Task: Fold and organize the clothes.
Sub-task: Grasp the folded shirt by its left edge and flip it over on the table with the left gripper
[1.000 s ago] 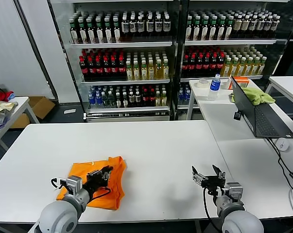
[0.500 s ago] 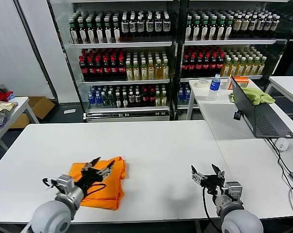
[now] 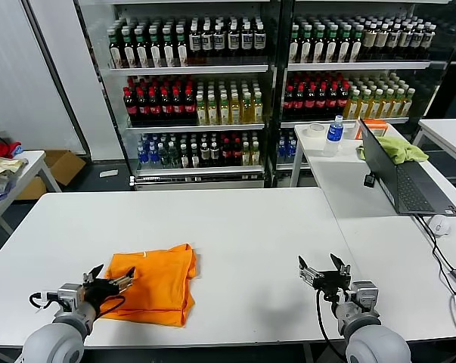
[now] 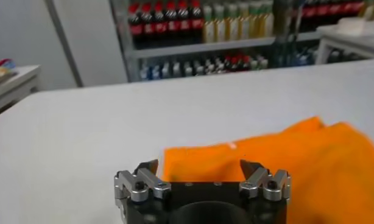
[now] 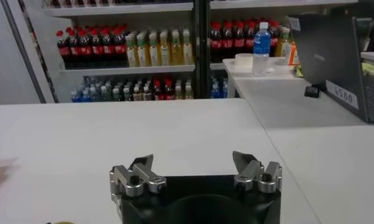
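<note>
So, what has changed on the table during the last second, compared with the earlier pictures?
The left gripper let go of the orange T-shirt: it was on the cloth a second ago, then opened and drew back toward the robot and to its left, past the shirt's edge. The folded shirt stayed in place on the white table. The right gripper stayed open and empty above the table.

**T-shirt: folded, lying flat**

One bright orange T-shirt point(image 3: 153, 283) lies on the white table point(image 3: 235, 227), toward its near left part. It is folded into a compact, roughly rectangular stack, layers visible along the right edge. A few creases and a small raised corner at the far right. No lettering shows on the upper face.
</note>
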`<state>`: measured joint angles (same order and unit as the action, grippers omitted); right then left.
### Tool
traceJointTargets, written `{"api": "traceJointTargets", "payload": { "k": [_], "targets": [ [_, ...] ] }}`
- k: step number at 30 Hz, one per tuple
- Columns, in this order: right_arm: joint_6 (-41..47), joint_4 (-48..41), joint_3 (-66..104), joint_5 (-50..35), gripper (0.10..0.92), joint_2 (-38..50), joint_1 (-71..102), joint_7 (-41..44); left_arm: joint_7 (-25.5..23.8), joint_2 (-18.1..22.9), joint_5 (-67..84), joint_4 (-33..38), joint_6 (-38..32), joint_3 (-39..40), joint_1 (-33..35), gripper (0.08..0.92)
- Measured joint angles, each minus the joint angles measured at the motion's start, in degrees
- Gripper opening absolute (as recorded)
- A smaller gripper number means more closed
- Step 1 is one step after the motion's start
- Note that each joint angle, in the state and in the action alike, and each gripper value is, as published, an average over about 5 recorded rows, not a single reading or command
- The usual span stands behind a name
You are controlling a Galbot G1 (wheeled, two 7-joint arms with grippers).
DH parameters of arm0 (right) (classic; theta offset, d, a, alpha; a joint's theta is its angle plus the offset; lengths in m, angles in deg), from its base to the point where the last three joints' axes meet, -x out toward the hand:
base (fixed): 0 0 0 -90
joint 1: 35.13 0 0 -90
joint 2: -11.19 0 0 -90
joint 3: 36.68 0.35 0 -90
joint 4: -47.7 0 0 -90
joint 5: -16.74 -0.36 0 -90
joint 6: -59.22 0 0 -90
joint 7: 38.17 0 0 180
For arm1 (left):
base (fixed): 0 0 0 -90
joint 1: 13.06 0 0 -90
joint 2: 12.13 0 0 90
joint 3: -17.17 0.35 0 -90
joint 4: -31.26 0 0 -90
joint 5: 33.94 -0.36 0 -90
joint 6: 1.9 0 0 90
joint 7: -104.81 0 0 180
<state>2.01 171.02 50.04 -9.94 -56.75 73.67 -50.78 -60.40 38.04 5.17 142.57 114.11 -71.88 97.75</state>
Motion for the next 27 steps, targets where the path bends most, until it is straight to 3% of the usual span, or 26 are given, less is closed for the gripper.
{"api": "traceJointTargets", "payload": {
  "k": [13,27],
  "targets": [
    [-0.02,0.06,0.25,0.0,0.823,0.08,0.17,-0.03,1.0,1.04,2.69,-2.93,0.46,-0.42,0.1,0.796],
    [-0.08,-0.08,-0.04,0.01,0.823,-0.17,0.02,-0.01,-3.31,0.9,7.28,-4.83,-1.61,-1.03,-0.28,0.403]
  ]
}}
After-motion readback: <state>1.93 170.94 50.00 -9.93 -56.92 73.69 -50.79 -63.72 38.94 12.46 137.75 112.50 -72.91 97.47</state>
